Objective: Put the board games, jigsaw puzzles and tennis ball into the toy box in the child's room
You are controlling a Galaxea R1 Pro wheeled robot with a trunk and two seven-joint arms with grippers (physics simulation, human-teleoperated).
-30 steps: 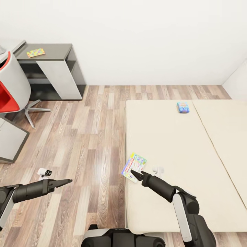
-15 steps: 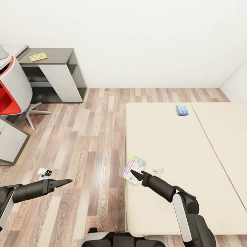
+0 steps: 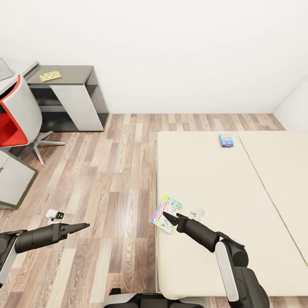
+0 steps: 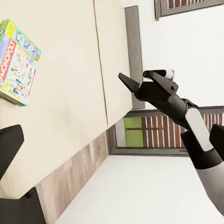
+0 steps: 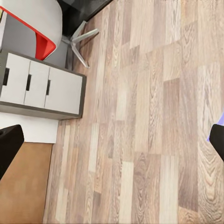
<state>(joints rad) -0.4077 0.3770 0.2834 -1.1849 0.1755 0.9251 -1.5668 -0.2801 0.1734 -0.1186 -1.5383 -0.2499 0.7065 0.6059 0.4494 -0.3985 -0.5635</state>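
Observation:
On the bed [image 3: 205,184], a green-edged board game [image 3: 167,211] [image 4: 16,63] lies at the near left edge, slightly over it. My right gripper [image 3: 169,217] [image 4: 128,83] hovers open at its near end, and its fingers [image 5: 8,144] stand wide apart over the mattress. A small blue-cyan board game [image 3: 226,140] lies farther up the mattress. My left gripper [image 3: 83,225] hangs open over the floor, left of the bed. A bright jigsaw puzzle [image 3: 50,76] rests on the table's dark grey section [image 3: 72,69]. The toy box shows in part on the table at the far left edge; the tennis ball is out of view.
A red and grey swivel chair [image 3: 17,111] stands by the table, with a grey drawer cabinet [image 3: 13,177] [image 5: 42,88] nearer on the left. Wood-plank floor [image 3: 115,171] runs between the furniture and the bed. White walls close the far side.
The whole picture has shifted: the desk and blue game sit lower in view, so the camera moved. Both arms keep their pose and the green-edged game stays by the right gripper.

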